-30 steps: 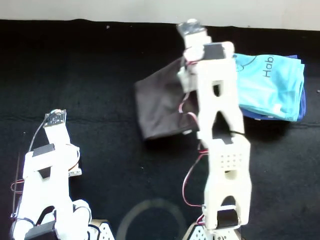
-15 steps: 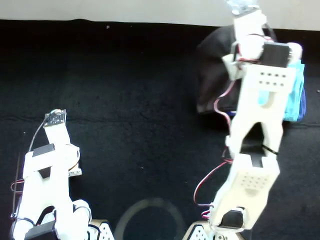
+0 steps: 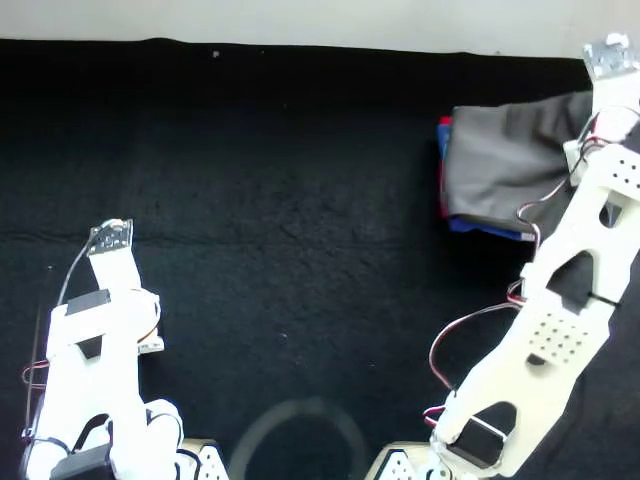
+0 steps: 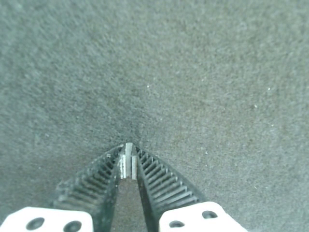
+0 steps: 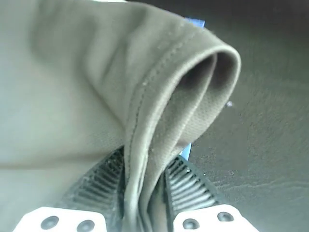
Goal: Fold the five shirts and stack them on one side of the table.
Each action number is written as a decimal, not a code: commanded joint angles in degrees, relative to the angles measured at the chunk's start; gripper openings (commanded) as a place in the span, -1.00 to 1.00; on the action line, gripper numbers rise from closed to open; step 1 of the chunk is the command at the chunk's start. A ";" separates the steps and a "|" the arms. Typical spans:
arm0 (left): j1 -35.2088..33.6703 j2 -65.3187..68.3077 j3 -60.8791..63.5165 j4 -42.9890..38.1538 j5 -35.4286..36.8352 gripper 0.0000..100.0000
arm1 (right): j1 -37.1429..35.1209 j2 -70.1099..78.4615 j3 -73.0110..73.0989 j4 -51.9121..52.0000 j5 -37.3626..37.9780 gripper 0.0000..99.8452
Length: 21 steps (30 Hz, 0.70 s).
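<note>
My right end effector [image 5: 145, 166] is clamped on a folded edge of the grey shirt [image 5: 72, 87], with the cloth pinched between both jaws. That shirt sits on top of the stack [image 3: 488, 229] at the far right of the black worktop [image 3: 280, 200], and I see blue and red edges beneath it. My left end effector [image 4: 128, 157] is closed on nothing, tips touching, over bare worktop at the near left

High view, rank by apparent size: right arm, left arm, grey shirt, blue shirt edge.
1. right arm
2-3. left arm and grey shirt look alike, so they are not ranked
4. blue shirt edge, under the grey one
Arms sit nearer the camera, so true sizes are unsure.
</note>
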 commanded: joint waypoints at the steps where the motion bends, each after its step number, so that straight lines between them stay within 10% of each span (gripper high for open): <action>1: 1.01 -0.66 0.13 -1.41 0.62 -0.98 | 1.36 1.71 0.04 -5.05 0.70 -0.99; 13: 1.01 -0.66 0.13 -1.32 0.62 -0.98 | 0.40 2.24 -2.24 -7.34 0.26 -0.51; 21: 1.10 -0.66 0.13 -1.32 0.44 -0.98 | -0.92 2.24 -18.59 -1.10 -12.92 -0.42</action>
